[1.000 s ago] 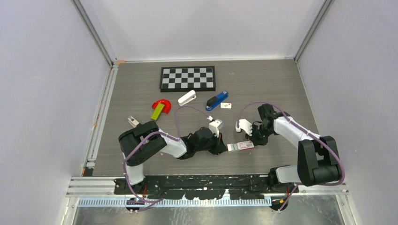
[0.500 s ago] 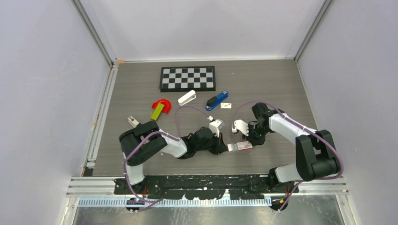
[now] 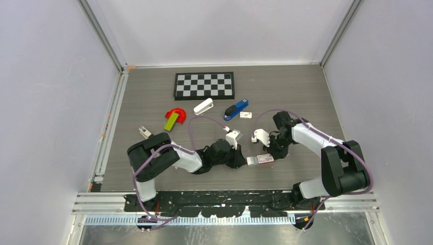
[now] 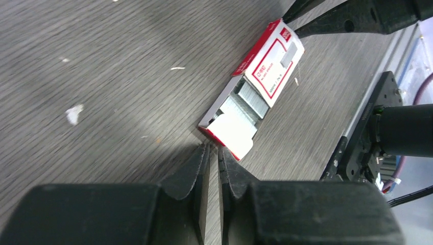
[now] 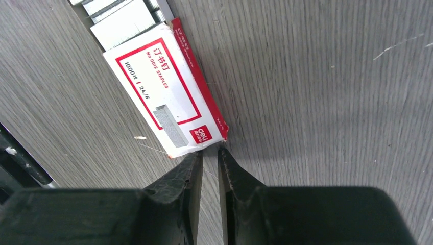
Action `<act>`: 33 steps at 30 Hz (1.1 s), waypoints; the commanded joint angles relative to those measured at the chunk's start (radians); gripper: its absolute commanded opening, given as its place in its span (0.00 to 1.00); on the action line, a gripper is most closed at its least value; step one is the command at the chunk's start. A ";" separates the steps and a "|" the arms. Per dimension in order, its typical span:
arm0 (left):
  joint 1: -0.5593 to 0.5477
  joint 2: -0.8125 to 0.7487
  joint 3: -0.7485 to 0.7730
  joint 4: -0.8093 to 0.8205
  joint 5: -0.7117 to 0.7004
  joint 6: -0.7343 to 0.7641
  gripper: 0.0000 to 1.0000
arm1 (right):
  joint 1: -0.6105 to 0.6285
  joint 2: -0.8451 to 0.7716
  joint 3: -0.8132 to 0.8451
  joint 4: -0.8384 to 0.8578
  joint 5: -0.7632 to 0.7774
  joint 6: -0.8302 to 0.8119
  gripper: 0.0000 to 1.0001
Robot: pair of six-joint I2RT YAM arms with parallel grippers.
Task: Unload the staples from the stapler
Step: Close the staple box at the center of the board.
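**Table contents, both arms at the staple box**

- Stapler (image 3: 236,109): small, blue, dark on top. Lies on the table (image 3: 306,92) just right of centre in the overhead view, below the checkerboard (image 3: 204,85). Well apart from both grippers, touched by neither.
- White stapler (image 3: 203,106): just left of the blue one.
- Small white card (image 3: 246,115): just right of the blue stapler.
- Red and green piece (image 3: 173,117): further left.
- Staple box (image 3: 261,159): red and white, flat on the table in the lower centre, its tray slid partly out with rows of staples (image 4: 245,102) showing.
- Left gripper (image 4: 213,150): tips at the tray end of the box. Jaws almost together, a thin slit between them, nothing seen in it.
- Right gripper (image 5: 209,153): tips at the opposite, closed corner of the box. Jaws almost together, a thin slit; whether they pinch the box edge cannot be told.
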 commanded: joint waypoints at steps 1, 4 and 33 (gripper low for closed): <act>-0.001 -0.075 -0.050 -0.082 -0.127 0.005 0.17 | -0.044 -0.006 0.002 0.054 0.029 0.040 0.24; -0.002 -0.129 -0.082 -0.117 -0.178 0.015 0.21 | -0.100 -0.053 -0.003 0.039 -0.003 0.034 0.25; -0.063 -0.324 -0.259 0.026 -0.402 -0.333 0.77 | -0.208 -0.245 0.156 -0.144 -0.034 0.517 0.20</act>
